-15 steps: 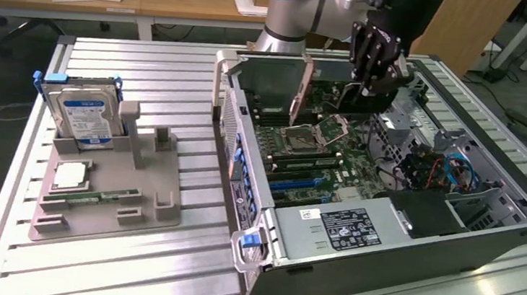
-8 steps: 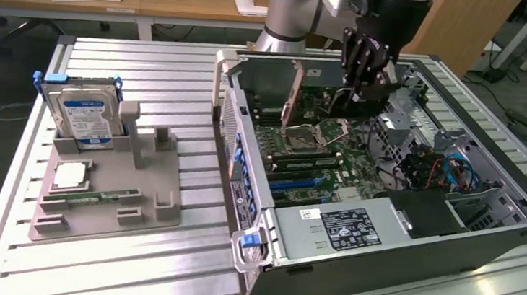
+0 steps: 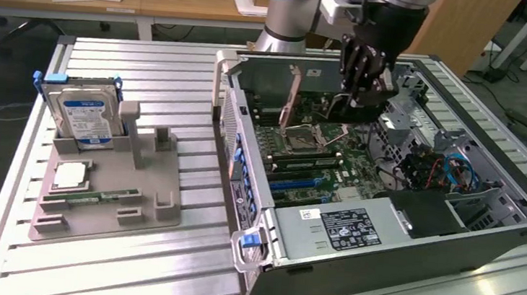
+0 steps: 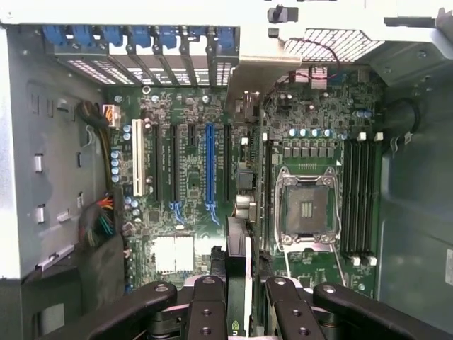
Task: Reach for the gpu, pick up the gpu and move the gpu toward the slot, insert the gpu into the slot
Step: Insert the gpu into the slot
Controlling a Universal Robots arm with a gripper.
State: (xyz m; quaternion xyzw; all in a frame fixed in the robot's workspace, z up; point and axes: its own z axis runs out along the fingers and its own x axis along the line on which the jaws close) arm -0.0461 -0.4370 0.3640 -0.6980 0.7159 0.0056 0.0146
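Green circuit-card gpu [image 4: 238,258] is clamped edge-on in black gripper [image 3: 363,98], upper centre of exterior view, above green motherboard [image 3: 340,155]; long blue plastic slot [image 4: 209,166] is not touched.

On the tabletop [image 3: 136,266], an open computer case [image 3: 377,274] at the exterior view's right with the motherboard [image 3: 330,161] lying inside it, a holder [image 3: 103,212] carrying an upright hard drive [image 3: 88,112] well apart at the exterior view's left, and over the case's far end the claw [image 3: 364,92], the gpu [image 4: 238,255] between its fingers [image 4: 205,312].
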